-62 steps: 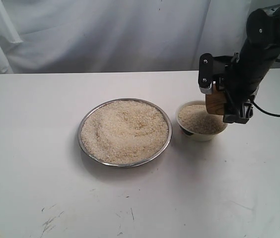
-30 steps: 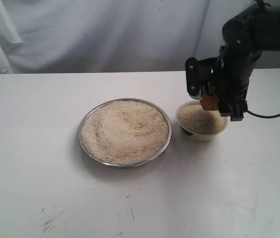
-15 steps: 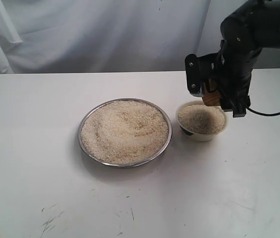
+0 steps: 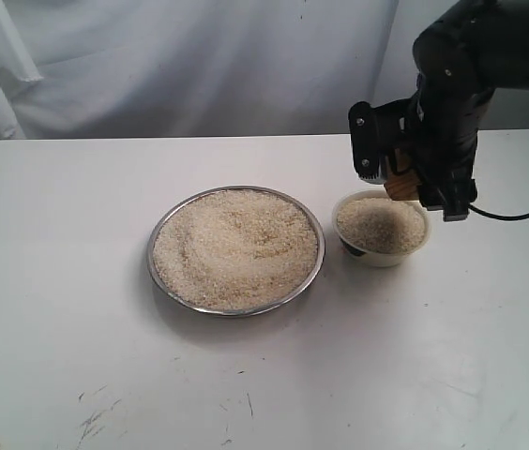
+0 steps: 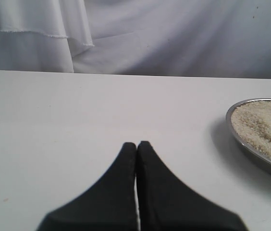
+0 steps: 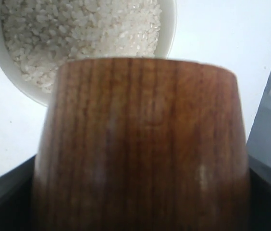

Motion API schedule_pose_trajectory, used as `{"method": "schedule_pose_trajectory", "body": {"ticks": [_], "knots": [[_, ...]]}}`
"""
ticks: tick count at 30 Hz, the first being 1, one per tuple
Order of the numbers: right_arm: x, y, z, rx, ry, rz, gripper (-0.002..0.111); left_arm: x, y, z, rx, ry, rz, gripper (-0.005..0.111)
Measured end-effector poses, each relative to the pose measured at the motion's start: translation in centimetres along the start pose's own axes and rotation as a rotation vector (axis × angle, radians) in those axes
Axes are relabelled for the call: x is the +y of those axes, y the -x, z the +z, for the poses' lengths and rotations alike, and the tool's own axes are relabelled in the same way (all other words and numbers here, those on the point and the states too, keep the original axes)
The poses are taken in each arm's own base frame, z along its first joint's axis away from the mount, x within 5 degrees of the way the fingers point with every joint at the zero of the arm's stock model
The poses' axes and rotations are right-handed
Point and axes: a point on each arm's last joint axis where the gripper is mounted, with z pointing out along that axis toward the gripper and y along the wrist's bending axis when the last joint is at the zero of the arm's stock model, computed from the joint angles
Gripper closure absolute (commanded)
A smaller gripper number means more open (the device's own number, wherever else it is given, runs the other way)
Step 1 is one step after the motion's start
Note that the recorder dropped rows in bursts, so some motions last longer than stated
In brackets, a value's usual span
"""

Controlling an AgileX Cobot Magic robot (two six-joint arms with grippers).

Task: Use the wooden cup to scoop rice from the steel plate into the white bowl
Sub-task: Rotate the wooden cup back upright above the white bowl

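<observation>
My right gripper [image 4: 405,180] is shut on the wooden cup [image 4: 400,186], holding it tipped mouth-down just above the far rim of the white bowl [image 4: 382,251]. In the right wrist view the cup [image 6: 140,149] fills most of the picture, with the bowl [image 6: 171,33] of rice [image 6: 78,29] beyond it. The bowl's rice [image 4: 380,225] is heaped up to about its rim. The steel plate [image 4: 311,278] lies left of the bowl with a broad bed of rice [image 4: 236,246]. My left gripper [image 5: 136,144] is shut and empty, low over the table, left of the plate [image 5: 251,154].
A white cloth backdrop [image 4: 199,66] hangs behind the white table [image 4: 58,328]. A black cable [image 4: 518,216] trails from the right arm over the table at the right. Scuff marks [image 4: 96,417] show near the front edge.
The right gripper has moved the cup up a little over the bowl's far rim, tipping it further. Over the last half second it barely moved. The left arm is unseen earlier.
</observation>
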Motion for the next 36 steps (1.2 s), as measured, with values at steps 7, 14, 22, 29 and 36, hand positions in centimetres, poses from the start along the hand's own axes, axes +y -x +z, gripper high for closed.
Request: {"method": "schedule_pose_trajectory", "body": {"ticks": [7, 14, 22, 29, 36], "knots": [[0.06, 0.37, -0.22, 0.012, -0.012, -0.006, 0.108, 0.00, 0.00, 0.00, 0.000, 0.000, 0.000, 0.107], [0.07, 0.37, -0.24, 0.018, -0.012, -0.001, 0.108, 0.00, 0.00, 0.00, 0.000, 0.000, 0.000, 0.107], [0.02, 0.23, -0.57, 0.019, -0.018, 0.014, 0.108, 0.00, 0.00, 0.00, 0.000, 0.000, 0.000, 0.107], [-0.05, 0.11, -0.89, 0.017, -0.025, 0.016, 0.108, 0.00, 0.00, 0.00, 0.000, 0.000, 0.000, 0.107], [-0.06, 0.06, -0.86, 0.016, -0.023, 0.023, 0.108, 0.00, 0.00, 0.00, 0.000, 0.000, 0.000, 0.107]]}}
